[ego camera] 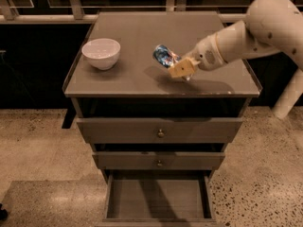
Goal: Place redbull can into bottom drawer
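The redbull can (pixel 163 56) is blue and silver and is held tilted above the cabinet top (pixel 142 77). My gripper (pixel 181 66) is shut on the can's right end, with tan fingers (pixel 182 69) around it. The white arm reaches in from the upper right. The bottom drawer (pixel 158 200) is pulled open below, and its flat floor is bare. The can is over the top's middle, well above and behind the open drawer.
A white bowl (pixel 101 53) stands on the left of the cabinet top. Two upper drawers (pixel 160 130) with small round knobs are closed. A railing and dark windows run behind the cabinet. Speckled floor surrounds it.
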Controlling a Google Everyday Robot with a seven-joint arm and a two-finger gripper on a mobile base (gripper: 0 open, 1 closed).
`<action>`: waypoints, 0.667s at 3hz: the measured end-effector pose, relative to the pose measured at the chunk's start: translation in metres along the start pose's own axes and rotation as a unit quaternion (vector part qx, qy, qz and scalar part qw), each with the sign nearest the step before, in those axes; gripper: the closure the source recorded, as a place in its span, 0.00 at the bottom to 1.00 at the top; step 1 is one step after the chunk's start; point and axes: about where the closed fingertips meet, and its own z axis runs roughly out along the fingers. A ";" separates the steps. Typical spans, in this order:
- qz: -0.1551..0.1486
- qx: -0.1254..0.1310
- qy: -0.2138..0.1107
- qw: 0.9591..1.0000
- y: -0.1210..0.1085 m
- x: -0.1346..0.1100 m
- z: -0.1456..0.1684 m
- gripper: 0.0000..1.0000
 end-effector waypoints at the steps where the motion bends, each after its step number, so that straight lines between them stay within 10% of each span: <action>1: 0.030 -0.008 -0.022 0.999 0.040 0.038 -0.030 1.00; 2: 0.070 0.005 -0.063 0.996 0.072 0.071 -0.045 1.00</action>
